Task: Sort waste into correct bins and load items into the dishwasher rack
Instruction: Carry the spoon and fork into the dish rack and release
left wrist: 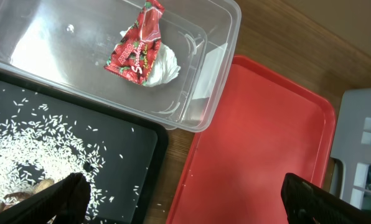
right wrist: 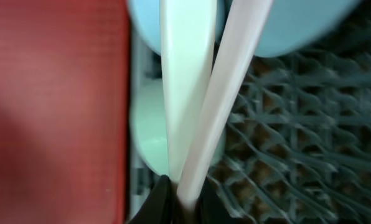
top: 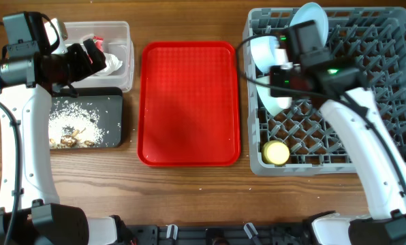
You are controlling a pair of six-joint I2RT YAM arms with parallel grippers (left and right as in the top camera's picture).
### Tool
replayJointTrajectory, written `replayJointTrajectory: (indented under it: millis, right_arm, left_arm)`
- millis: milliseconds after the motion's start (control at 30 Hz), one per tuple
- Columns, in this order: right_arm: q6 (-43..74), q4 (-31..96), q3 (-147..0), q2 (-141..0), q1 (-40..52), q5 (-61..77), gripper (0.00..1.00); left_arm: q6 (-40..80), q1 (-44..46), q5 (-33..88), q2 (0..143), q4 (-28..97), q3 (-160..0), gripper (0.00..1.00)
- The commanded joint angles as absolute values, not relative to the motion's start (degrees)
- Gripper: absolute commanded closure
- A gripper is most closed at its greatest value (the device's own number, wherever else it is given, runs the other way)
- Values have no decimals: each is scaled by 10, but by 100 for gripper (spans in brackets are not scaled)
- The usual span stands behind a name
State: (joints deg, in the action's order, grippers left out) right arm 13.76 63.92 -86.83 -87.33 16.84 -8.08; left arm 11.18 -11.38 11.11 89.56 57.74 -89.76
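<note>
Now right gripper [right wrist: 176, 193] (shut) on fork [right wrist: 185, 81]; spoon [right wrist: 226, 87]

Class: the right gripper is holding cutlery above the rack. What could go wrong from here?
1. The right gripper pinches two crossed white utensils at one end only; one may slip or swivel.
2. Released here, they could strike the mint green bowl or drop through the dishwasher rack lattice.

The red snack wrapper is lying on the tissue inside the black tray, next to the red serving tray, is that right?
Not quite. The red snack wrapper does lie on the tissue, but inside the clear tub, not the black tray, which holds the rice scraps. The tub does sit beside the red serving tray. The left wrist view shows it.
</note>
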Motion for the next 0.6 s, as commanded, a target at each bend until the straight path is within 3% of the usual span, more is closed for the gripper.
replayJointTrajectory:
  millis: [0, 467, 567]
  right_arm:
    - [127, 669, -870, -868, 132, -131, 96]
    - [100, 633, -737, -872, 88, -183, 94]
    - [100, 620, -732, -872, 88, -184, 58]
  left_arm:
    - [107, -116, 108, 889, 577, -904, 0]
    - [107, -116, 108, 889, 577, -904, 0]
    - [107, -116, 108, 889, 577, -904, 0]
